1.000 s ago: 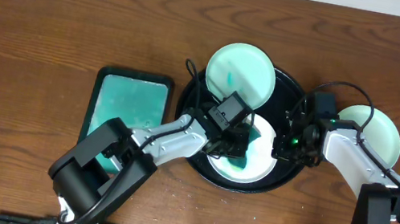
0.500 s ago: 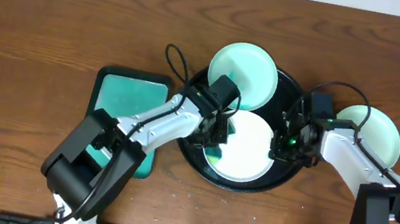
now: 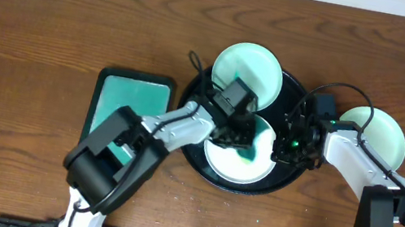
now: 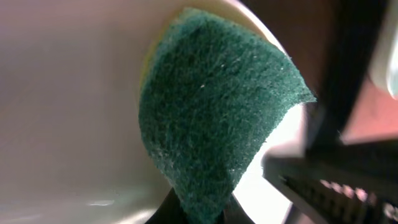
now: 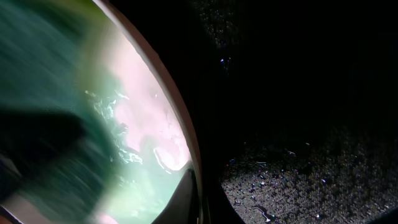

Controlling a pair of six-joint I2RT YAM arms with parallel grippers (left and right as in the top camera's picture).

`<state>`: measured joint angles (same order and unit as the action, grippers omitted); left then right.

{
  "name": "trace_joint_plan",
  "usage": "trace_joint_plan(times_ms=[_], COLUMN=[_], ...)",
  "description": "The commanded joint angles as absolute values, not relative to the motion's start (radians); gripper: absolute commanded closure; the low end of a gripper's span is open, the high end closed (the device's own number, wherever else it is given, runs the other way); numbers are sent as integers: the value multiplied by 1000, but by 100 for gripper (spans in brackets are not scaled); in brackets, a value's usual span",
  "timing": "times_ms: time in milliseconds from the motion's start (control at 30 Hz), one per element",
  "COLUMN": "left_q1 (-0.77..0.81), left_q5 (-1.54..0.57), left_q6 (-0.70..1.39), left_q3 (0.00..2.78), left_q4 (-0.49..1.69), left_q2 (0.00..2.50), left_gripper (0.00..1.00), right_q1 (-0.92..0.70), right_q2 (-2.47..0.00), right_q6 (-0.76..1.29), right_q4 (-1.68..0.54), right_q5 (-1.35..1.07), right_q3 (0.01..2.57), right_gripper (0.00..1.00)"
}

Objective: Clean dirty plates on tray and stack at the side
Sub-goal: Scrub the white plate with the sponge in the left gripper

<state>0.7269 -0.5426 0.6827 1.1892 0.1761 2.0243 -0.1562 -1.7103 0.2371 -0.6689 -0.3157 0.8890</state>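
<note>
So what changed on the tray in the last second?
The left hand, shut on the green sponge, swept to the white plate's left side and came back over its middle. The right hand stayed shut on that plate's right rim. The tray, the mint plate on it and the mint plate beside it did not move.

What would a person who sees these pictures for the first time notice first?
The dark green scouring sponge, pinched in the left gripper, presses on the white plate in the middle of the black tray; teal smears show on that plate. One mint-green plate lies at the tray's far edge, and a second mint-green plate on the table to the tray's right.
</note>
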Motion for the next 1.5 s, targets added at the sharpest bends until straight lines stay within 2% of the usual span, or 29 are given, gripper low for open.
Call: trace_joint_plan(times_ms=[0, 267, 367, 667, 800, 867, 1100, 1200, 1333, 1467], left_q1=[789, 795, 774, 688, 677, 677, 678, 678, 693, 733], left_q5=[-656, -694, -641, -131, 84, 129, 105, -26, -304, -445], left_q6=[669, 681, 727, 725, 688, 645, 508, 508, 509, 509], left_q3=[1168, 1168, 1169, 1169, 1169, 1169, 1169, 1169, 1169, 1169], left_q4=[196, 230, 304, 591, 622, 593, 438, 378, 257, 162], left_q2=[2088, 2083, 2079, 1990, 1942, 1938, 1947, 1947, 1951, 1975], left_gripper=[93, 93, 93, 93, 93, 93, 93, 92, 92, 93], right_q1=[-161, -161, -161, -161, -161, -161, -161, -161, -161, -161], right_q2=[-1740, -1740, -1740, -1740, -1740, -1740, -1740, -1740, -1740, -1740], right_q6=[231, 231, 231, 231, 230, 231, 230, 230, 230, 230], right_q4=[-666, -666, -666, -658, -657, -656, -655, -656, -655, -657], right_q5=[-259, -259, -259, -259, -259, -259, -259, -259, -259, -259], right_q3=[880, 880, 880, 880, 880, 880, 880, 880, 880, 880], right_gripper=[99, 99, 99, 99, 99, 99, 99, 99, 99, 99])
